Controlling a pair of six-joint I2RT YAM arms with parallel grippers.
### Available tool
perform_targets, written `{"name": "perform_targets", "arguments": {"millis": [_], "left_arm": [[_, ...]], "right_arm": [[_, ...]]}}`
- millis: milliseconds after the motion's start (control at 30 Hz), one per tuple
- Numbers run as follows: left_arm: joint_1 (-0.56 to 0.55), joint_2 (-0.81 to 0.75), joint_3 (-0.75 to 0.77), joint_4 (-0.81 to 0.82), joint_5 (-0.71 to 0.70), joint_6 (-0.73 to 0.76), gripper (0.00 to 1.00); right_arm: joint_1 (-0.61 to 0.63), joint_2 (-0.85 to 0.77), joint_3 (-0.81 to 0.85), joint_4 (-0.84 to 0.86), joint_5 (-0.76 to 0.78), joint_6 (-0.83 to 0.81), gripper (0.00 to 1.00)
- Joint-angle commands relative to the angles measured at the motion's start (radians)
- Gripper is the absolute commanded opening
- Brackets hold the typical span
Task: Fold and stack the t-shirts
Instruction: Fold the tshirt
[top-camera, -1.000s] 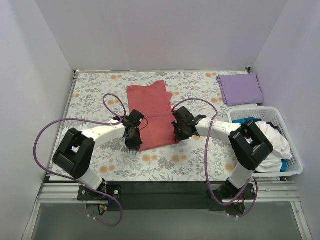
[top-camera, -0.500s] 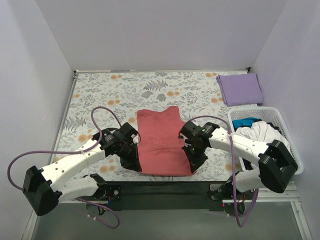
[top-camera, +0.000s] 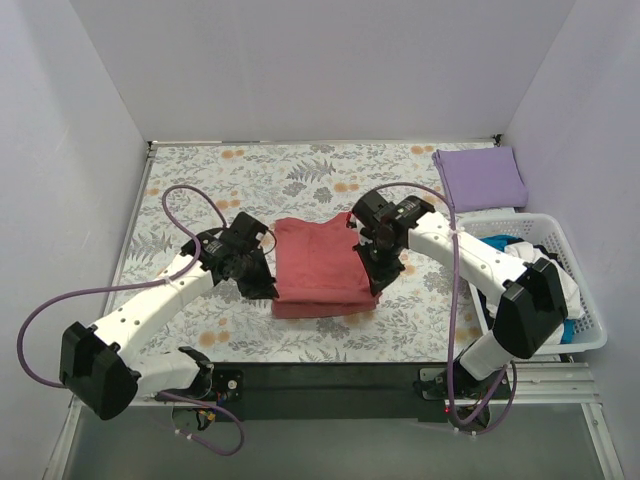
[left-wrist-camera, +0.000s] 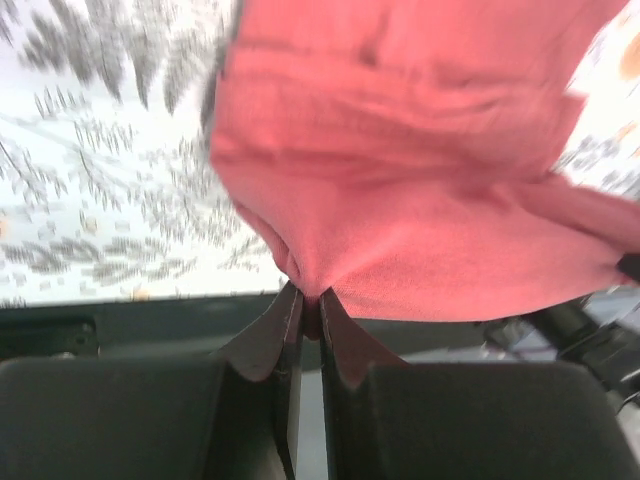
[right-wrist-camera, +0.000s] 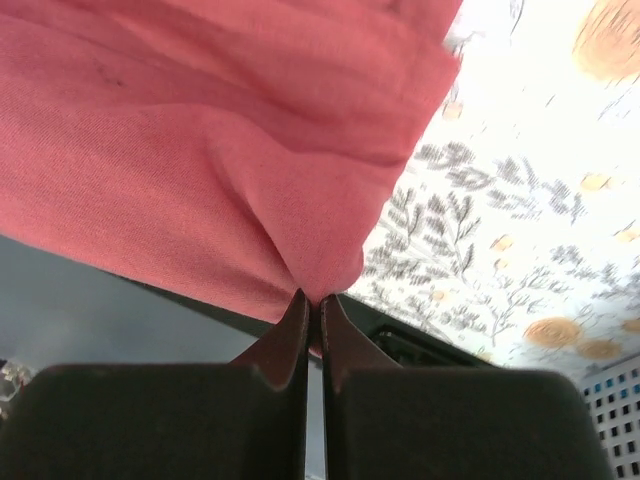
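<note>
two pinches, one at each side of the salmon-red t-shirt (top-camera: 322, 268): left gripper (left-wrist-camera: 310, 300) clenched on a gathered bit of its edge, right gripper (right-wrist-camera: 310, 300) clenched likewise on the opposite edge, cloth bunched to a peak right at both sets of fingertips. between the two pairs of fingers, the shirt's edge stretched in the air above the floral table cloth (top-camera: 200, 185), seemingly doubled over along its near edge just below the fingertips, flat cloth running away beyond them toward the far end. judged as mid-fold: near part brought over the body, fold not yet laid down and released. well to the right of the right fingers, white slatted basket (top-camera: 592, 338) with white and blue garments (top-camera: 545, 278) heaped inside, unfolded. far beyond and to the right of the right fingers, just past the basket, lavender t-shirt (top-camera: 480, 178) folded flat in the back corner, well apart from the salmon one. next, probably: carry both held points away from the bases, level with each other, lower onto the far half, then let go; uneven travel likely to skew the fold. after that, likely a lift onto the lavender one.
</note>
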Motion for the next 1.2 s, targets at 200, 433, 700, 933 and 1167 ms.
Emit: {"name": "perform_targets", "arguments": {"millis": [200,433,700,933,1167], "left_arm": [[0.139,0.054,0.113,0.107,-0.069,0.108,0.00],[0.187,0.132,0.193,0.153,-0.060,0.166,0.00],[0.245,0.245,0.259,0.232,-0.060,0.221,0.00],[0.253,0.365,0.327,0.303,-0.117,0.261,0.00],[0.256,0.445,0.322,0.413,-0.175,0.282,0.00]], "right_arm": [[-0.068,0.111,0.209,-0.029,0.020,-0.080,0.01],[-0.117,0.177,0.329,-0.030,0.000,-0.115,0.01],[-0.180,0.272,0.432,-0.029,-0.014,-0.141,0.01],[-0.214,0.390,0.536,-0.024,-0.033,-0.162,0.01],[-0.245,0.485,0.622,0.000,-0.048,-0.162,0.01]]}}
